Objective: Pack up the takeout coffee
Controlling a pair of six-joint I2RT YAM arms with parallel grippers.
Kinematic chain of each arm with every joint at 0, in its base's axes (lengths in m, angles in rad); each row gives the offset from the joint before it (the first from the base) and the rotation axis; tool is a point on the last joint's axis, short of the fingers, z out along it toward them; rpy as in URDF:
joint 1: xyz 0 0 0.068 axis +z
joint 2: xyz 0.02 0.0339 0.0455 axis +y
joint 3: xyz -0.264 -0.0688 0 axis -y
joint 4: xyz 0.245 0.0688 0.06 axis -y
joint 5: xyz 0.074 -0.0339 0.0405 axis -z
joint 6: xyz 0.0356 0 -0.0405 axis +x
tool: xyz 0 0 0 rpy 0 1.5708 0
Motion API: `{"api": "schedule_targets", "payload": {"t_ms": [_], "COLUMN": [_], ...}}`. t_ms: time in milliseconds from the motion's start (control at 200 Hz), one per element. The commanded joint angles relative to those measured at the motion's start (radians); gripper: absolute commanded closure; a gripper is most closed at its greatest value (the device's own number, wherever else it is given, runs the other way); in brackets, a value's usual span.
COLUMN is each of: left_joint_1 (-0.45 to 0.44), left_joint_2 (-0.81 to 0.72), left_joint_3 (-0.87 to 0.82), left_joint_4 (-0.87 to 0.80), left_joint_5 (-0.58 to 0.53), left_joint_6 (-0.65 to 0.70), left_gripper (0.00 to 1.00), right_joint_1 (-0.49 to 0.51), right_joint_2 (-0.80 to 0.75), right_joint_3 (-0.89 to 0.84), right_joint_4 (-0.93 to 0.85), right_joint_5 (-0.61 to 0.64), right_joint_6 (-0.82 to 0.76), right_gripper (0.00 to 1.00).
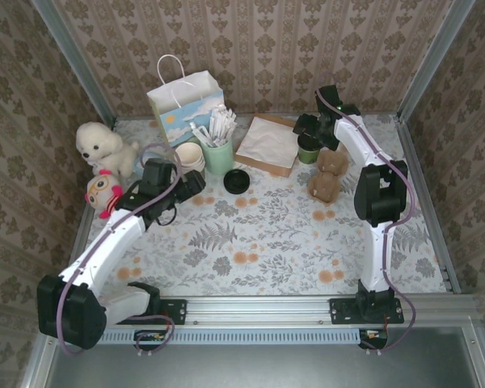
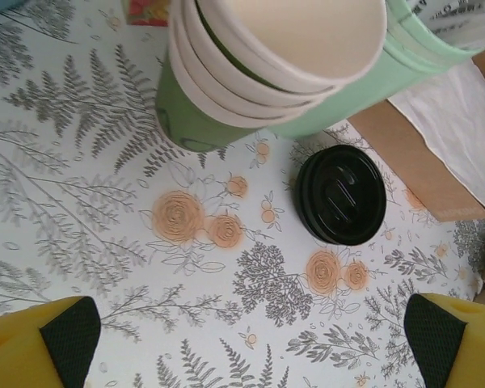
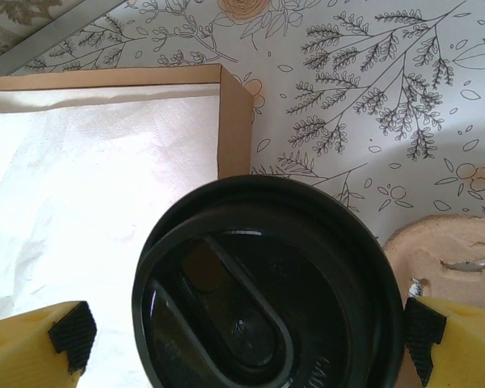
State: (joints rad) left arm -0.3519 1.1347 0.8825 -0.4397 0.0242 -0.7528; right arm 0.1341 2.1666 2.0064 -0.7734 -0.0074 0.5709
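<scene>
Our right gripper (image 3: 246,338) hovers right over the takeout coffee (image 1: 308,152), fingers spread wide either side of its black lid (image 3: 267,291). The cup stands at the back right of the bench (image 3: 372,89), between the napkin tray (image 3: 105,178) and the pulp carrier (image 3: 457,242). Closing this high, we reckon we could pop the lid off or tip the cup into that carrier. Our left gripper (image 2: 250,339) hangs with fingers apart to the left of a loose lid (image 2: 341,194).
</scene>
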Motion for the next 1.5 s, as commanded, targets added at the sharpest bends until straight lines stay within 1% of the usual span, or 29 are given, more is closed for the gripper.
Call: {"api": "schedule_targets", "payload": {"t_ms": [0, 85, 180, 270, 310, 390, 480, 575, 685, 805, 955, 1040, 1115, 1195, 1250, 1305, 1420, 1495], "left_joint_1": [0.059, 0.108, 0.166, 0.225, 0.249, 0.292, 0.313, 0.314, 0.312, 0.312, 0.305, 0.299, 0.294, 0.292, 0.293, 0.291, 0.294, 0.3], "left_joint_2": [-0.029, -0.004, 0.061, 0.139, 0.18, 0.273, 0.381, 0.499, 0.611, 0.718, 0.829, 0.884, 0.925, 0.958, 0.973, 0.985, 0.984, 0.967], "left_joint_3": [0.118, 0.212, 0.333, 0.45, 0.5, 0.614, 0.75, 0.893, 1.02, 1.126, 1.253, 1.315, 1.372, 1.409, 1.423, 1.437, 1.464, 1.478], "left_joint_4": [-0.08, -0.105, -0.137, -0.165, -0.176, -0.21, -0.254, -0.313, -0.332, -0.325, -0.353, -0.371, -0.404, -0.423, -0.428, -0.43, -0.408, -0.362], "left_joint_5": [0.025, 0.036, 0.042, 0.028, 0.016, -0.003, -0.032, -0.056, -0.038, 0.002, -0.007, 0.009, 0.01, 0.018, 0.027, 0.029, 0.004, 0.0], "left_joint_6": [0.07, 0.103, 0.118, 0.119, 0.121, 0.109, 0.104, 0.111, 0.125, 0.152, 0.167, 0.186, 0.199, 0.199, 0.202, 0.207, 0.213, 0.215], "left_gripper": [0.0, 0.0, 0.0, 0.0, 0.0, 0.01, 0.04, 0.06, 0.08, 0.1, 0.15, 0.21, 0.31, 0.38, 0.47, 0.58, 0.8, 0.9], "right_joint_1": [-0.002, -0.001, 0.001, 0.001, 0.001, 0.001, 0.001, 0.001, 0.001, 0.001, 0.001, 0.001, 0.001, 0.001, 0.001, 0.001, 0.001, 0.001], "right_joint_2": [-0.14, -0.268, -0.452, -0.61, -0.678, -0.766, -0.865, -0.937, -0.993, -1.019, -1.019, -1.018, -1.021, -1.024, -1.029, -1.033, -1.043, -1.056], "right_joint_3": [-0.012, -0.121, -0.32, -0.498, -0.566, -0.65, -0.726, -0.788, -0.844, -0.888, -0.899, -0.895, -0.891, -0.891, -0.892, -0.893, -0.895, -0.9], "right_joint_4": [-0.016, 0.062, 0.196, 0.284, 0.296, 0.271, 0.242, 0.206, 0.192, 0.192, 0.183, 0.175, 0.169, 0.168, 0.166, 0.163, 0.153, 0.149], "right_joint_5": [0.0, -0.019, -0.038, -0.049, -0.065, -0.065, -0.058, -0.052, -0.026, -0.016, -0.023, -0.019, -0.014, -0.011, -0.008, -0.004, 0.002, 0.009], "right_joint_6": [-0.027, -0.025, -0.005, -0.011, -0.035, -0.059, -0.075, -0.078, -0.07, -0.049, -0.039, -0.041, -0.043, -0.046, -0.046, -0.047, -0.049, -0.05], "right_gripper": [0.0, 0.0, 0.0, 0.0, 0.0, 0.0, 0.0, 0.0, 0.0, 0.0, 0.0, 0.0, 0.0, 0.0, 0.0, 0.0, 0.0, 0.0]}}
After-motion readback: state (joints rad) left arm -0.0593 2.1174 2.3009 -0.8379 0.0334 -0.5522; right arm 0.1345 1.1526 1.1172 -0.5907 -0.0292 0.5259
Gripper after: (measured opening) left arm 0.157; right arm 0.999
